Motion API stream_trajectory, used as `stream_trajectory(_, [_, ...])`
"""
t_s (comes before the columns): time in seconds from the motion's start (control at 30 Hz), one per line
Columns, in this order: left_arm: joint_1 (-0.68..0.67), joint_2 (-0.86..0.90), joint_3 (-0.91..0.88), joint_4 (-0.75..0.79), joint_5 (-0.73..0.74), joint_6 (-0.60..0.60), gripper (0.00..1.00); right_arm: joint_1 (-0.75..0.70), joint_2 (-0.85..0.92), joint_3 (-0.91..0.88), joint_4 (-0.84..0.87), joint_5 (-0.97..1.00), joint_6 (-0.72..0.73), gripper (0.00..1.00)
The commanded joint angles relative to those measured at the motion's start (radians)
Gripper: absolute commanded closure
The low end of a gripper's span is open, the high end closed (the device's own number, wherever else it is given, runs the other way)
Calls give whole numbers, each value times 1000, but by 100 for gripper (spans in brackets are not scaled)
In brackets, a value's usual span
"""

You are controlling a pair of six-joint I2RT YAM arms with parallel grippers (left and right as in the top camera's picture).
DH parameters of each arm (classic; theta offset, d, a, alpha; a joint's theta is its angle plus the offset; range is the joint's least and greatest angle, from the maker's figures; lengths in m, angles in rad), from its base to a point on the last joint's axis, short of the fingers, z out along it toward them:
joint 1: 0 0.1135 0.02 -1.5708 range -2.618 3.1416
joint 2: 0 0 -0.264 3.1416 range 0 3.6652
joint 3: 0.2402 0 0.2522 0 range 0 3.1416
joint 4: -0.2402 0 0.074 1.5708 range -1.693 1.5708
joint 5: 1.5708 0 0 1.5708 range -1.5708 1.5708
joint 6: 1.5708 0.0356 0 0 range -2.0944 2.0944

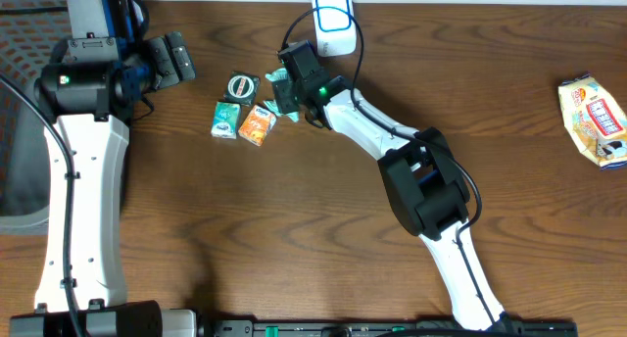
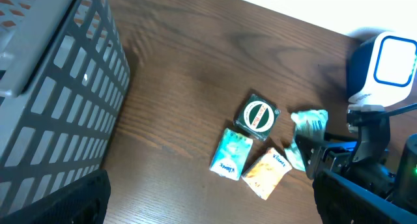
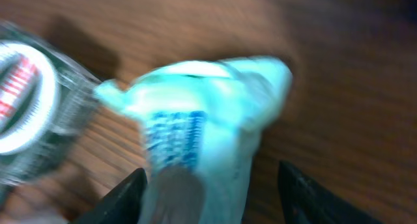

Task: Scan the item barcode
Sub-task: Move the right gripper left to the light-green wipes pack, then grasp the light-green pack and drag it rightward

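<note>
On the wooden table (image 1: 294,229), the grey basket (image 2: 58,87) is cut off at the left edge in every view that shows it, so we never see it whole. From overhead the right arm (image 1: 392,141) covers most of the mint packet (image 3: 208,113), which lies near the middle of the far edge, just short of the white scanner (image 1: 334,24). The blurred right wrist view shows that packet between the fingers of the right gripper (image 3: 214,185). The jaws stand apart astride it, with bare wood showing beside one finger. Its print is too smeared for us to read.

The left gripper (image 1: 181,58) hangs wide open and empty near the far left corner. A snack bag (image 1: 594,120) at the right edge appears only from overhead. Beside the mint packet we see a round-labelled packet (image 1: 242,86), a teal pack (image 1: 226,120) and an orange pack (image 1: 257,124), clearest from the left wrist.
</note>
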Motion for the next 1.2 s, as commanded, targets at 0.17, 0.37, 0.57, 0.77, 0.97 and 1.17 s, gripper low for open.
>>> stream_trajectory(0.17, [0, 6, -4, -3, -13, -8, 2, -23, -98, 8, -276, 101, 1, 46])
stream_trajectory(0.37, [0, 6, -4, -3, -13, -8, 2, -23, -187, 8, -512, 235, 1, 56])
stream_trajectory(0.57, [0, 6, -4, -3, -13, -8, 2, -13, -205, 8, -579, 234, -71, 53])
stream_trajectory(0.77, [0, 6, -4, -3, -13, -8, 2, 3, -204, 8, -471, 153, -248, 53])
stream_trajectory(0.97, [0, 6, -4, -3, -13, -8, 2, 37, -169, -1, -459, 152, -418, 50])
stream_trajectory(1.17, [0, 6, -4, -3, -13, -8, 2, 68, -123, -2, -458, 314, -417, 50])
